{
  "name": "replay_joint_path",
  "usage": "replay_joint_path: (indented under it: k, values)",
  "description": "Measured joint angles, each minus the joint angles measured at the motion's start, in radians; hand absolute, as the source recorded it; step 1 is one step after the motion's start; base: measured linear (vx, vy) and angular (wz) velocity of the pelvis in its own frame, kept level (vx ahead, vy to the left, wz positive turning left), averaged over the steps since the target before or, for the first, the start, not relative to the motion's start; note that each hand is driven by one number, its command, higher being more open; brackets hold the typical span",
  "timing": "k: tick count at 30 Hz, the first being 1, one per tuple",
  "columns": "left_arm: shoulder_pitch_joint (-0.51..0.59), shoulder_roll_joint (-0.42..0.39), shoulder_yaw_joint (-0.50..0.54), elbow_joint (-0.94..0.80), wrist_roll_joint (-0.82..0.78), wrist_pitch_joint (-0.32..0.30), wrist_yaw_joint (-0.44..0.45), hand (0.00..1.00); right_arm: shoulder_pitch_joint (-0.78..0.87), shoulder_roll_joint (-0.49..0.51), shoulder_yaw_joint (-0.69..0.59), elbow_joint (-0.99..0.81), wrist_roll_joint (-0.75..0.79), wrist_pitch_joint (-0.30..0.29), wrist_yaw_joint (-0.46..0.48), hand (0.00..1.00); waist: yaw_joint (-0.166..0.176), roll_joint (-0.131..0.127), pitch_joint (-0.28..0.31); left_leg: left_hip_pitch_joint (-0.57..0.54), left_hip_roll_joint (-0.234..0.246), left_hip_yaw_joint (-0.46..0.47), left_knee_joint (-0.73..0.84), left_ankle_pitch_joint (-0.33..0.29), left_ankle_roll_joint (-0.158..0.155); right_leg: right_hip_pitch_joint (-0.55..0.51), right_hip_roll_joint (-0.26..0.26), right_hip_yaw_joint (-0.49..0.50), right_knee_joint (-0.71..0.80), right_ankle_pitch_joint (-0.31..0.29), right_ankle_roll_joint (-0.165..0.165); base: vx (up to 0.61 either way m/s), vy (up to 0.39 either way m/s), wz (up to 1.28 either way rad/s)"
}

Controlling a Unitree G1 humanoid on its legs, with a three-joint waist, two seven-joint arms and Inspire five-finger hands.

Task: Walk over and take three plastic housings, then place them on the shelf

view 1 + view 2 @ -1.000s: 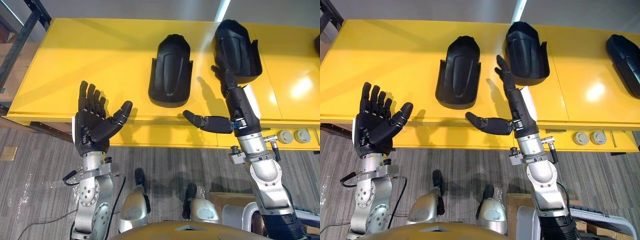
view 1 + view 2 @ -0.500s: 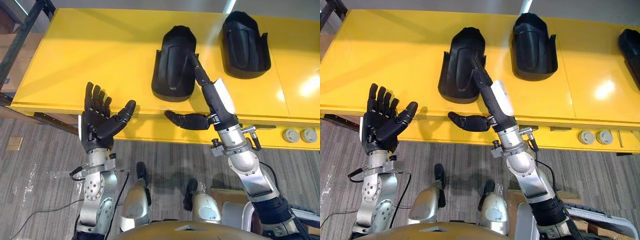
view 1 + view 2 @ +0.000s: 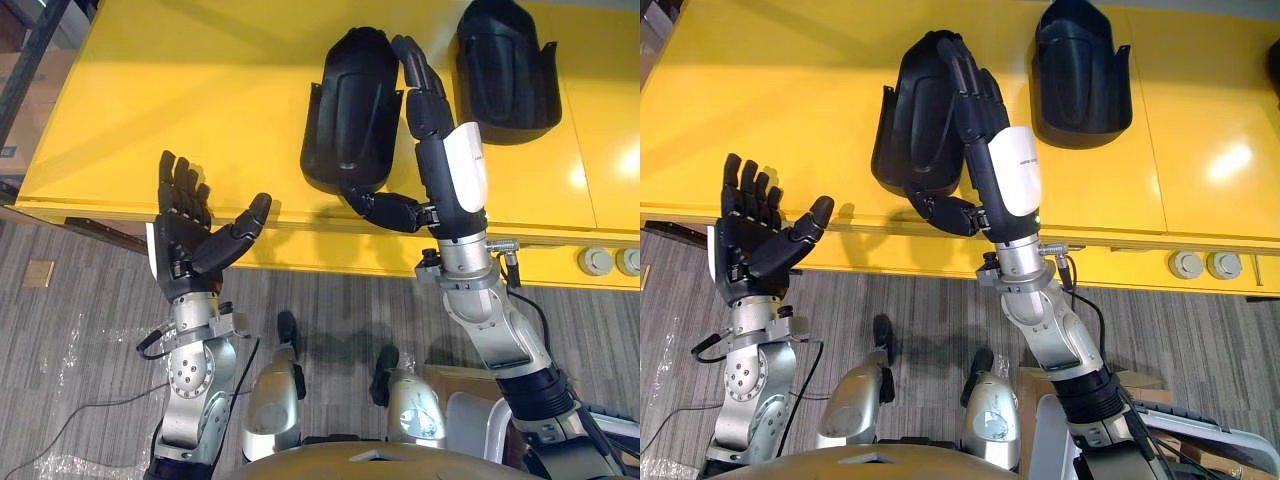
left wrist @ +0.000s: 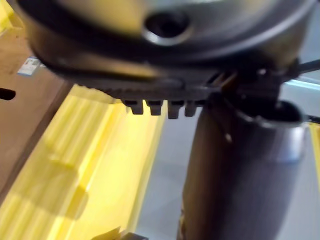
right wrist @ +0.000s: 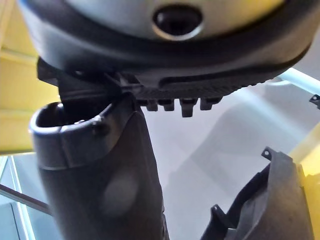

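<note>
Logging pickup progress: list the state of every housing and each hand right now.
Left black plastic housing: lying on the yellow table, right hand stretched over it, not lifted.
Right black plastic housing: lying on the table, untouched.
Right hand: open, fingers straight, thumb by the left housing's near end.
Left hand: open, palm facing inward, holding nothing.

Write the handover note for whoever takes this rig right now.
The left hand is open, palm facing inward, holding nothing, at the front edge of the yellow table.
The right hand is open, with fingers straight along the nearer housing and thumb at its near end; no grip closed yet.
The farther housing lies on the table, untouched.
Done: robot is at the table.
Left: grasp three housings and carry them to the shelf.
</note>
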Motion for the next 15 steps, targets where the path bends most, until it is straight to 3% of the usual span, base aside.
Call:
replay_joint_path:
  k: [5,15]
  values:
    - [0.015,0.001,0.035,-0.088,0.077,-0.048,0.070,1.00,-0.006,-0.001,0.000,0.033,-0.034,0.033,-0.011,1.00,0.001,0.001,0.011,-0.003,-0.002,-0.002,0.000,-0.001,-0.001,-0.004,-0.003,-0.002,0.006,-0.005,-0.001,0.01,-0.009,0.02]
    - [0.018,0.001,0.066,-0.157,0.076,-0.063,0.063,1.00,-0.046,-0.002,0.000,0.056,-0.039,0.082,-0.040,1.00,0.001,0.005,0.018,-0.007,-0.010,-0.009,0.000,-0.001,-0.001,-0.009,-0.013,-0.008,0.021,-0.015,-0.001,0.02,-0.009,0.02]
